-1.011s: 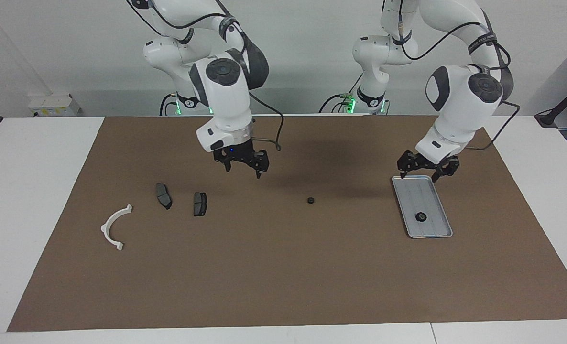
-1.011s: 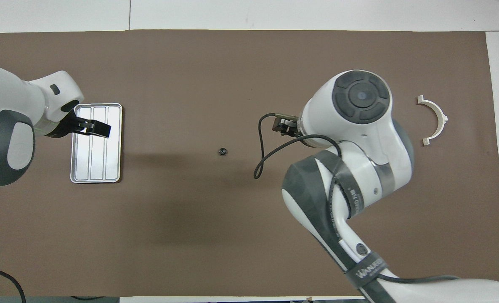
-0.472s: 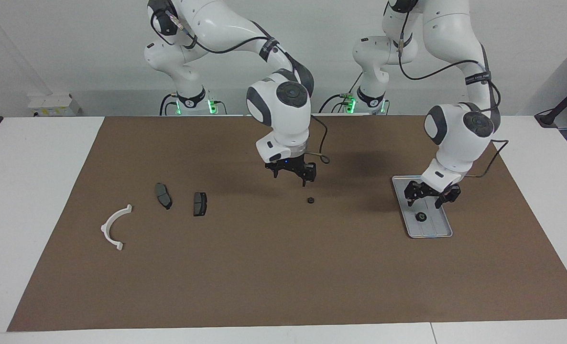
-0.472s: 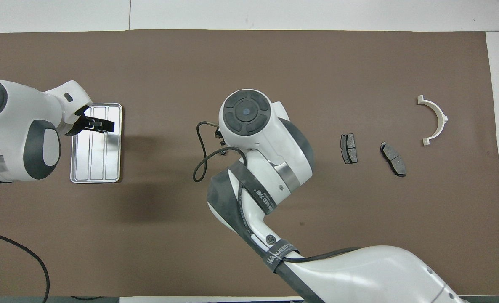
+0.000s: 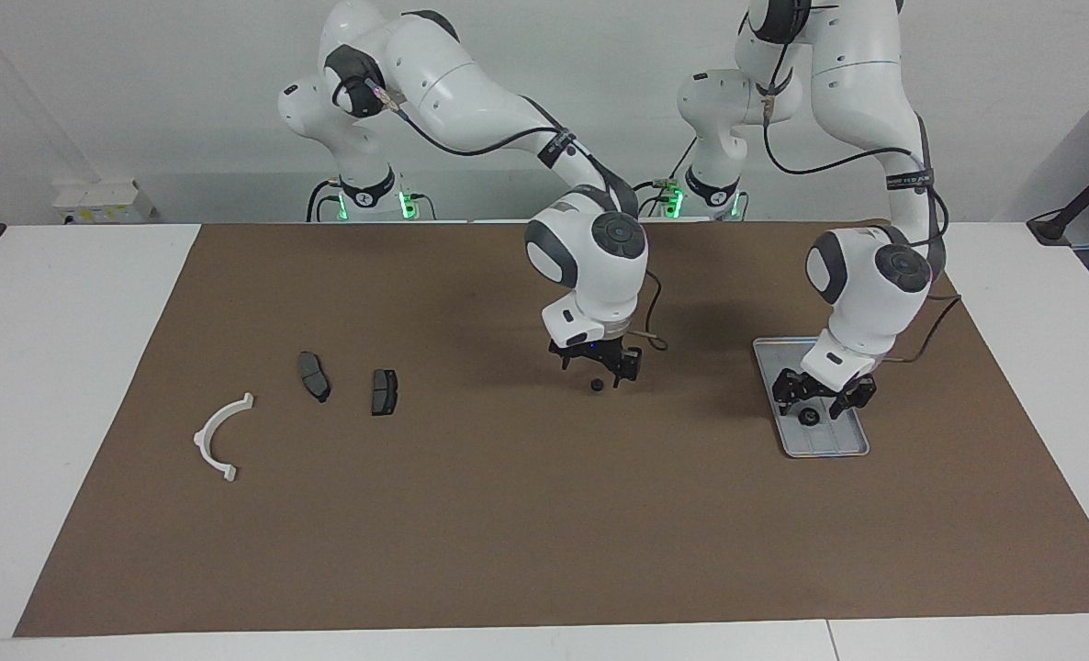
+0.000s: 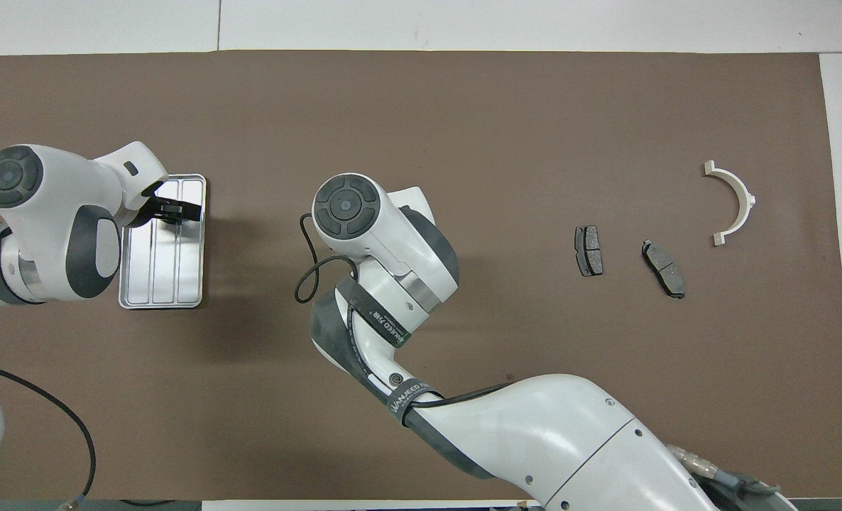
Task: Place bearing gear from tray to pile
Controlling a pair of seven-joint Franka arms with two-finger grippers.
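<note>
Clock hours are read on the overhead view, with twelve pointing away from the robots.

The tray (image 5: pixel 769 354) lies at nine o'clock on the brown mat (image 6: pixel 463 128), toward the left arm's end of the table. Its long axis and its grooves run from twelve to six. It holds a single thing, the bearing gear (image 5: pixel 809 417), small, dark and round, lying flat in the tray's twelve o'clock half. The gear is too small to show a long axis or which way it points.

The left gripper (image 5: pixel 823 397) is low over the tray, right above the gear, with its fingers spread and nothing between them. In the overhead view it covers the gear.

At three o'clock from the tray, near the middle of the mat, a second bearing gear (image 5: pixel 594 386) lies on the bare mat. The right gripper (image 5: pixel 595 370) hangs just over it with its fingers also spread apart, gripping nothing. In the overhead view the right arm's wrist hides both.

The pile (image 6: pixel 664 268) sits at three o'clock on the mat, well apart from the tray. It is made up of two dark brake pads (image 6: pixel 588 250) lying side by side but apart, and a white bracket (image 6: pixel 733 202) at about two o'clock from them, its arc open toward nine. Between the tray and the pile stand only the second gear and the right arm reaching over it.
</note>
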